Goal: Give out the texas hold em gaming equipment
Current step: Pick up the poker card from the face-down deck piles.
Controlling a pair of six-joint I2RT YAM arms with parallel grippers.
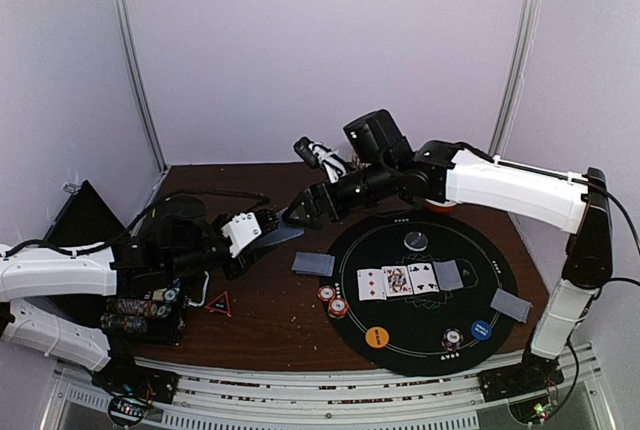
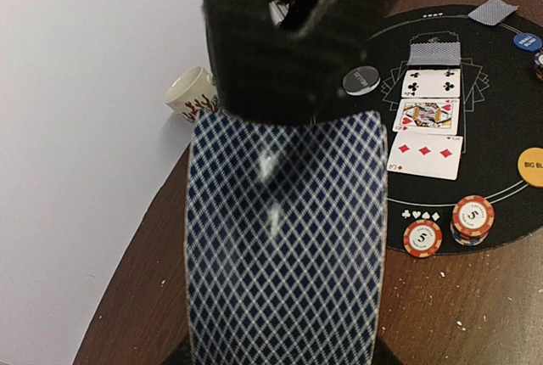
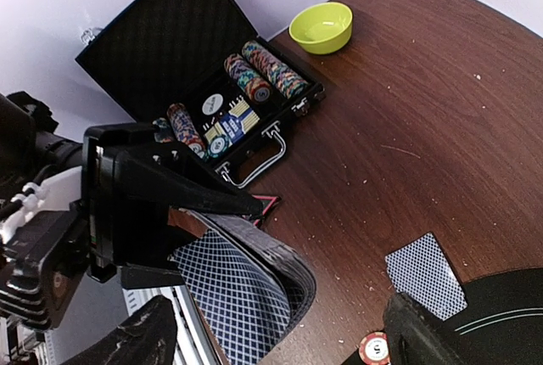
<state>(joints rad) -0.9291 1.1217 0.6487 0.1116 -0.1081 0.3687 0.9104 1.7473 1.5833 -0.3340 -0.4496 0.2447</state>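
My left gripper (image 1: 250, 235) is shut on a deck of grey-blue-backed playing cards (image 2: 284, 238), which bows downward at its free end (image 3: 246, 297). My right gripper (image 1: 303, 214) hangs open over that free end, with its fingers (image 3: 140, 339) on either side of the cards and not touching them. On the black round mat (image 1: 440, 350) lie three face-up cards (image 1: 398, 279) and a face-down one (image 1: 449, 275). Other face-down cards rest left of the mat (image 1: 313, 264) and at its right (image 1: 510, 304). Two poker chips (image 1: 332, 301), another chip (image 1: 452, 338), an orange button (image 1: 376, 337), a blue button (image 1: 481, 330) and a clear-grey button (image 1: 415, 240) are there too.
An open black case (image 3: 170, 42) with rows of chips sits at the near left, beside my left arm. A small red triangle (image 1: 218, 302) lies to the right of it. A green bowl (image 3: 321, 27) stands behind the case and a white patterned mug (image 2: 191, 93) by the back wall.
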